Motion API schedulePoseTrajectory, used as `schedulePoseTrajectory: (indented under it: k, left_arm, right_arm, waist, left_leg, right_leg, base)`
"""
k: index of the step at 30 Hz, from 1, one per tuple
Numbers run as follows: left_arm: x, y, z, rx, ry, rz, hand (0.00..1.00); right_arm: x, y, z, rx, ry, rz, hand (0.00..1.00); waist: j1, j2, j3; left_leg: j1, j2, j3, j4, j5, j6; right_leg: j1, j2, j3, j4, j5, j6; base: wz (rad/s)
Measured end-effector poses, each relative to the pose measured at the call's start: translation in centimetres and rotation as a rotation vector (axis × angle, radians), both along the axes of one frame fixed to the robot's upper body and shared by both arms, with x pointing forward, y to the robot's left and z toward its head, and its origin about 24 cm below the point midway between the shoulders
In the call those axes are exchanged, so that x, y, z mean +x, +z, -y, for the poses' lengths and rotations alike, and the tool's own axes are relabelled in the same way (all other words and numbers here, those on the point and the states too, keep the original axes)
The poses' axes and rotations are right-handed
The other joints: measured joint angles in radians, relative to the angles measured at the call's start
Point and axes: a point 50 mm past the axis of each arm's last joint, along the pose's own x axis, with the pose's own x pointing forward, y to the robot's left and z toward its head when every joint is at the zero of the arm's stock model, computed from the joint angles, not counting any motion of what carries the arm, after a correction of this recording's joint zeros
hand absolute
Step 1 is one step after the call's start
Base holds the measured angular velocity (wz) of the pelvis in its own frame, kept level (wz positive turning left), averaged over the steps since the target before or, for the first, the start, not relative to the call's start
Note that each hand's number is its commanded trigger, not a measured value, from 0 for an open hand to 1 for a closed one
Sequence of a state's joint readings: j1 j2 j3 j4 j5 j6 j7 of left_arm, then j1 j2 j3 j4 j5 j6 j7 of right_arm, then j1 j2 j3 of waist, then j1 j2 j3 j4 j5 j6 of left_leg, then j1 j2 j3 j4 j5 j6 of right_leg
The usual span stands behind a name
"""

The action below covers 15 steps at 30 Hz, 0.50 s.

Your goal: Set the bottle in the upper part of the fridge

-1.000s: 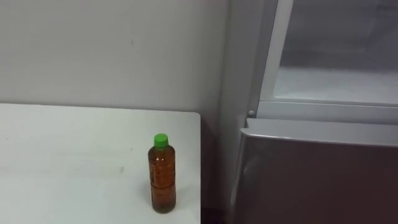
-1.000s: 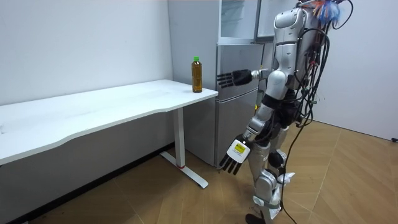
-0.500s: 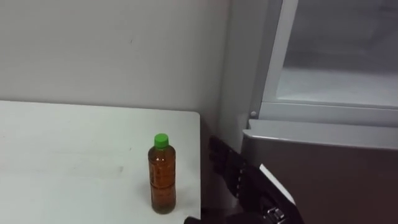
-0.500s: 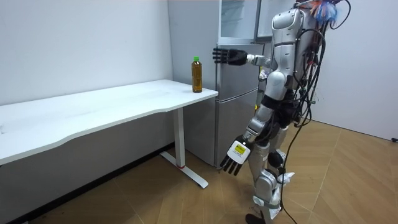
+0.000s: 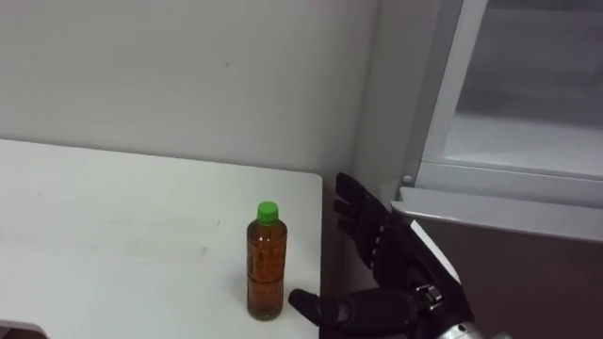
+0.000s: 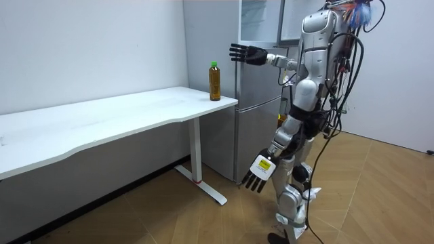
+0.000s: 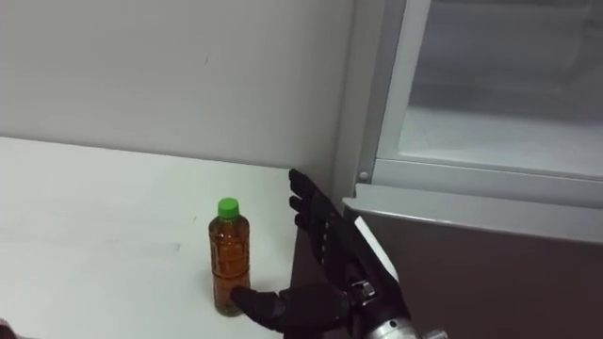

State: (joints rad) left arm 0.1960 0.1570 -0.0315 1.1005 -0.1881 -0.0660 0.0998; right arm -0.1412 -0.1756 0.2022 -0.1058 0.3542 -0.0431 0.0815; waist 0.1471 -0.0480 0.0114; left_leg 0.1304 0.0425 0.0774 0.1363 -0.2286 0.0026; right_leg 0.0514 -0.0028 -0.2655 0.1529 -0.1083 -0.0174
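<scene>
In the left eye view, finds the green-capped bottle (image 5: 267,262) upright near the white table's (image 5: 113,217) right edge, just left of the right hand (image 5: 377,254), with fingers spread apart, thumb low beside the base, seemingly not touching. In the room view, shows the left hand (image 6: 258,175) hanging straight-fingered by the thigh, clearly the one nearer the camera. In the right eye view, places the open upper fridge compartment (image 7: 499,85) up and right of the bottle.

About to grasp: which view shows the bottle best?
Left eye view: the bottle stands close and whole, the open right hand beside it. The right eye view shows the same; the room view shows it small, at the end of the table.
</scene>
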Motion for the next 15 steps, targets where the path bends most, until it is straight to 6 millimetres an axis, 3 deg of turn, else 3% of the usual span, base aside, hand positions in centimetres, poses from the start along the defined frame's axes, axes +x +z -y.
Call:
schedulePoseTrajectory:
  k: [4,9,15]
  left_arm:
    - [0.0,0.0,-0.1,0.006,0.002,-0.003,0.00]
    - [-0.3,0.0,-0.3,0.010,0.027,-0.016,0.00]
    - [-0.7,0.0,-0.4,0.021,0.035,-0.041,0.00]
  right_arm:
    - [0.7,-0.4,-0.4,0.024,0.012,-0.033,0.00]
    - [2.3,-1.3,0.0,0.017,-0.066,-0.091,0.00]
    - [3.8,-1.2,0.2,0.046,-0.149,-0.125,0.00]
  waist:
    - [0.001,-0.003,0.0009]
    - [0.037,-0.025,0.0005]
    - [0.074,-0.036,-0.0030]
  left_leg:
    - [-0.005,-0.003,-0.010,0.001,0.004,0.001]
    - [-0.029,-0.005,-0.038,0.014,0.006,0.001]
    - [-0.073,-0.010,-0.066,0.032,0.008,-0.001]
  right_leg:
    - [0.000,-0.004,-0.012,0.000,0.000,0.000]
    - [-0.004,-0.009,-0.039,-0.002,0.000,0.000]
    - [-0.031,-0.014,-0.067,-0.001,0.000,0.000]
  base:
    - [0.06]
    - [0.16]
    - [0.15]
